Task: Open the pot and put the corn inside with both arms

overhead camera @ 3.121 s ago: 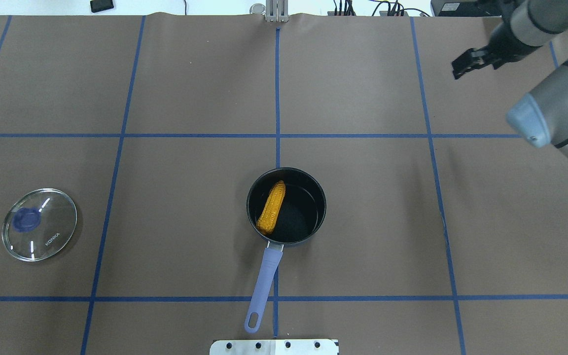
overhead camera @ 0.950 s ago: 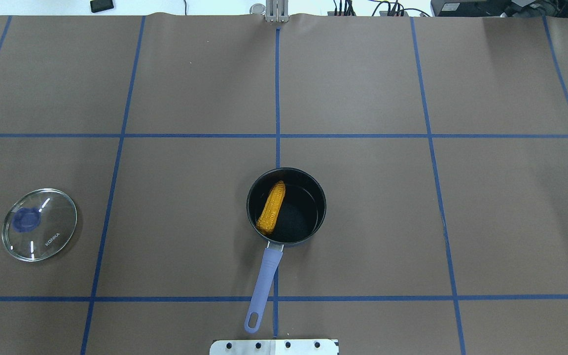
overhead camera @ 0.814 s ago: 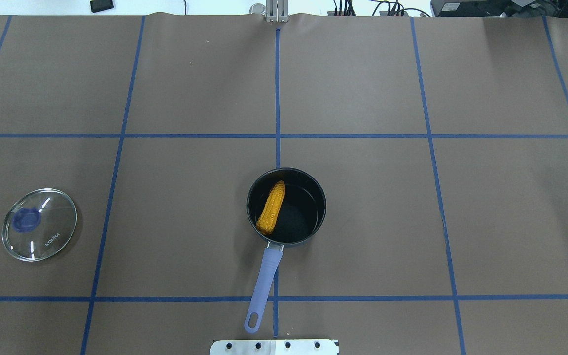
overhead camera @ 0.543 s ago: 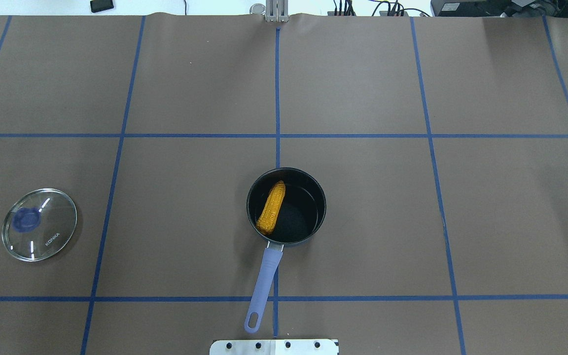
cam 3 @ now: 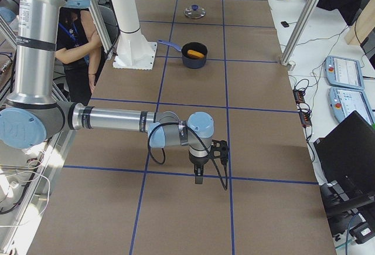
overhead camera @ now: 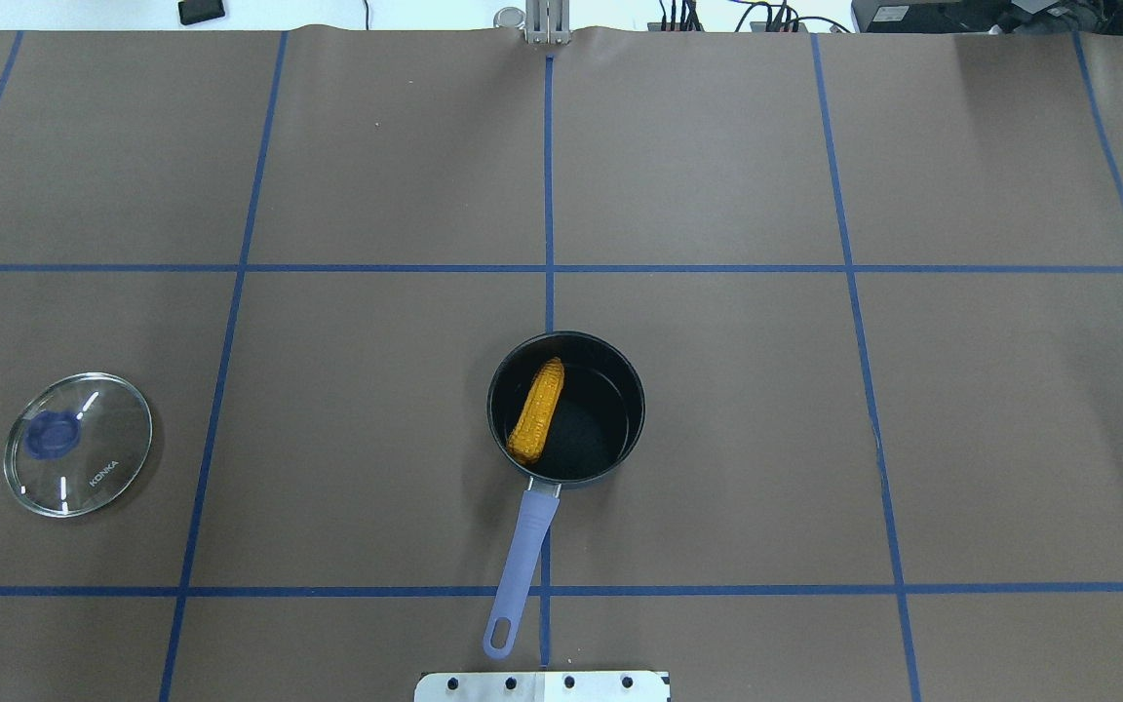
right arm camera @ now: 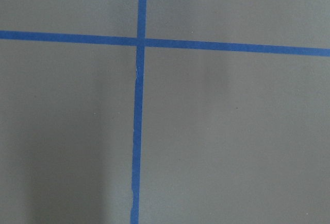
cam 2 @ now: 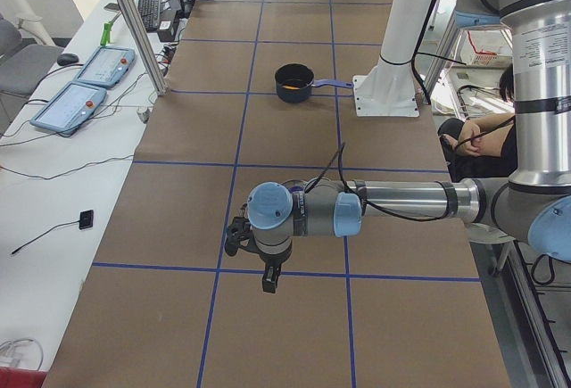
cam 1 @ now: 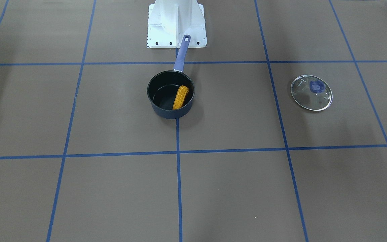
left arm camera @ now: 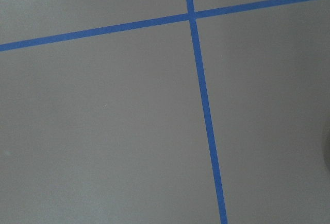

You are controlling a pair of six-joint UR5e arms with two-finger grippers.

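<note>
The dark navy pot [overhead camera: 593,434] stands open near the table's middle, its lavender handle [overhead camera: 521,559] pointing toward my base. The corn [overhead camera: 537,409] lies inside it, leaning on the left wall; it also shows in the front view [cam 1: 181,97] in the pot [cam 1: 161,95]. My left gripper [cam 2: 268,285] shows only in the exterior left view, far from the pot [cam 2: 293,80]. My right gripper [cam 3: 198,179] shows in the exterior right view and, small, at the top of the exterior left view, far from the pot [cam 3: 194,54]. I cannot tell whether either is open or shut.
The round glass lid [overhead camera: 78,444] with a blue knob lies flat at the table's left, also seen in the front view [cam 1: 311,92]. The white base plinth [cam 1: 176,23] stands behind the pot handle. Both wrist views show only brown paper and blue tape lines.
My right arm, at the overhead view's top right 3.1 s ago, has left that view. The pot, corn and lid have not moved.
</note>
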